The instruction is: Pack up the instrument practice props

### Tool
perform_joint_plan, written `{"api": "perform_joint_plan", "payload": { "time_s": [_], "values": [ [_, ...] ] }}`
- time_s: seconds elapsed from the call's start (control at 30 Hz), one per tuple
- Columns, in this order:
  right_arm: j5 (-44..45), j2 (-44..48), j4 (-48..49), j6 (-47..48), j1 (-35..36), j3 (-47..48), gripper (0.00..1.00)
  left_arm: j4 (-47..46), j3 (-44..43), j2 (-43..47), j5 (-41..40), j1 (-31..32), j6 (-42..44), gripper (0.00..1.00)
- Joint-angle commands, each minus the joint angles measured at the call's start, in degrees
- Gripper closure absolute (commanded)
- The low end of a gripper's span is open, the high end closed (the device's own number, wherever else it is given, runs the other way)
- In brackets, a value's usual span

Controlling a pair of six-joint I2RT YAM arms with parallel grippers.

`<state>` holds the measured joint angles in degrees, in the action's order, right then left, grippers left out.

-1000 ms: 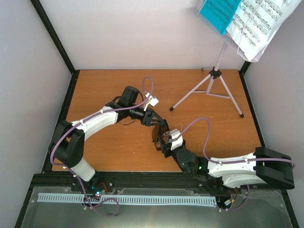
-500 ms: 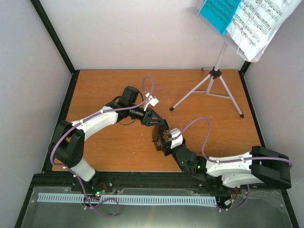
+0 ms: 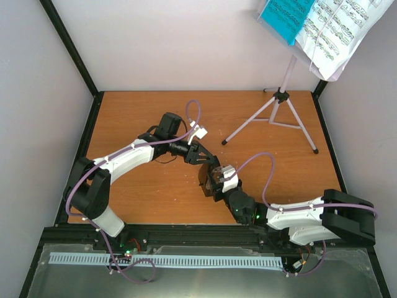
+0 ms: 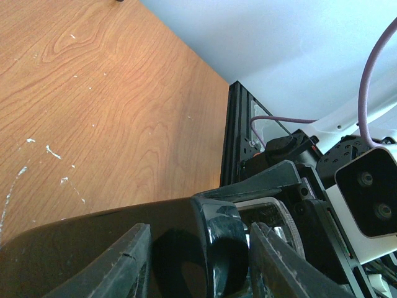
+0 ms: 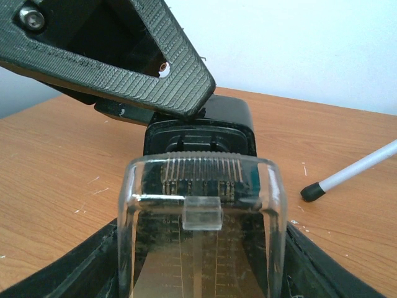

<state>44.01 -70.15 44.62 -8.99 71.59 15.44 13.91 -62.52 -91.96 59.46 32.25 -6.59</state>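
Note:
The small black metronome (image 3: 206, 177) is held up above the middle of the table between both grippers. My left gripper (image 3: 206, 167) is shut on its black body (image 4: 186, 239). My right gripper (image 3: 213, 185) is shut on its clear front cover (image 5: 201, 230), with the black body (image 5: 205, 127) behind it. The silver tripod music stand (image 3: 280, 102) stands at the back right. Its white desk (image 3: 332, 69) holds the white sheet music (image 3: 340, 28) and the teal folder (image 3: 286, 15). One tripod foot (image 5: 313, 191) shows in the right wrist view.
Black frame rails (image 3: 74, 62) and pale walls enclose the wooden table (image 3: 136, 112). The left gripper's finger (image 5: 124, 56) hangs over the metronome in the right wrist view. The right wrist camera (image 4: 369, 192) shows close by in the left wrist view.
The right arm's elbow and forearm have shifted left, pushing the right gripper slightly further onto the metronome. The left arm has not moved.

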Motion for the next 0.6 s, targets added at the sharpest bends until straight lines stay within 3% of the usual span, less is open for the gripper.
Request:
{"api": "perform_joint_plan", "payload": {
  "time_s": [0.0, 0.37, 0.57],
  "values": [
    [-1.54, -2.45, -1.25, -1.06, -0.32, 0.38, 0.46, 0.74, 0.2, 0.44, -1.45, 0.27, 1.84, 0.56],
    [-2.19, -3.49, -4.55, -2.58, -0.41, 1.22, 0.43, -1.21, 0.7, 4.0, -4.42, -0.2, 0.93, 0.52],
    [-2.25, -3.48, -6.52, -2.83, -0.48, 2.13, 0.41, -3.5, 2.57, 9.87, -8.99, -4.34, -0.04, 0.36]
  ]
}}
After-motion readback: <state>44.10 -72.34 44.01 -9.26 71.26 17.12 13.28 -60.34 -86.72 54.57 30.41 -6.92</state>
